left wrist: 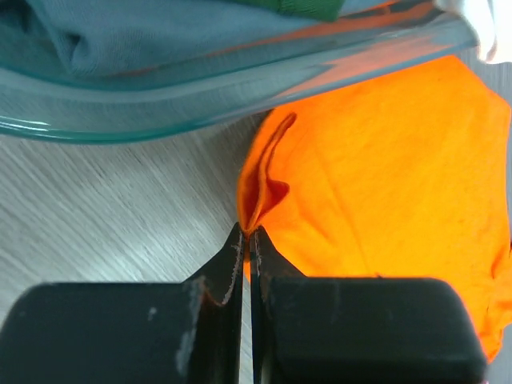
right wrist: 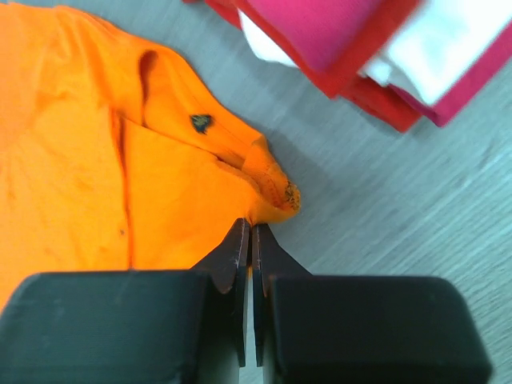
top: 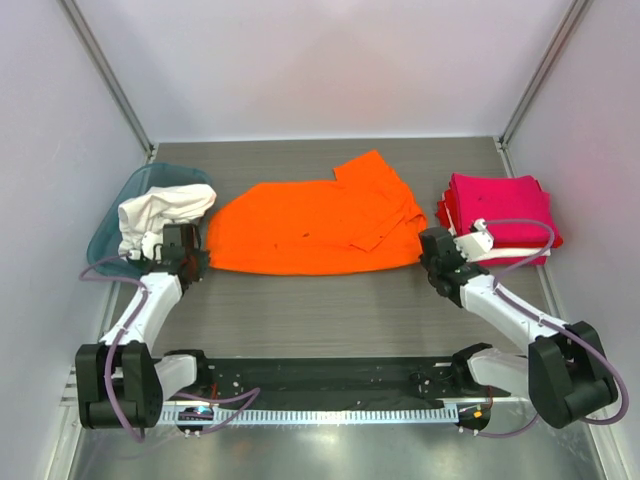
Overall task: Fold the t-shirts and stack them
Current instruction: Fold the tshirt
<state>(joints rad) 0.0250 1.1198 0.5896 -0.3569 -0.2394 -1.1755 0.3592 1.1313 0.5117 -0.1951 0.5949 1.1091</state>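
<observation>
Top external, wrinkled orange t-shirt (top: 310, 232) spread wide, both jaws pinching its ends.

The orange t-shirt (top: 310, 230) is matt cloth, the table (top: 330, 310) wood-grain, the bin (top: 110, 215) glossy plastic.

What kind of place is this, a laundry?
Probably a robot lab test booth, not a laundry: blank walls box in a table, two arms are bolted to its edge, and an orange shirt lies beside a folded stack.
</observation>
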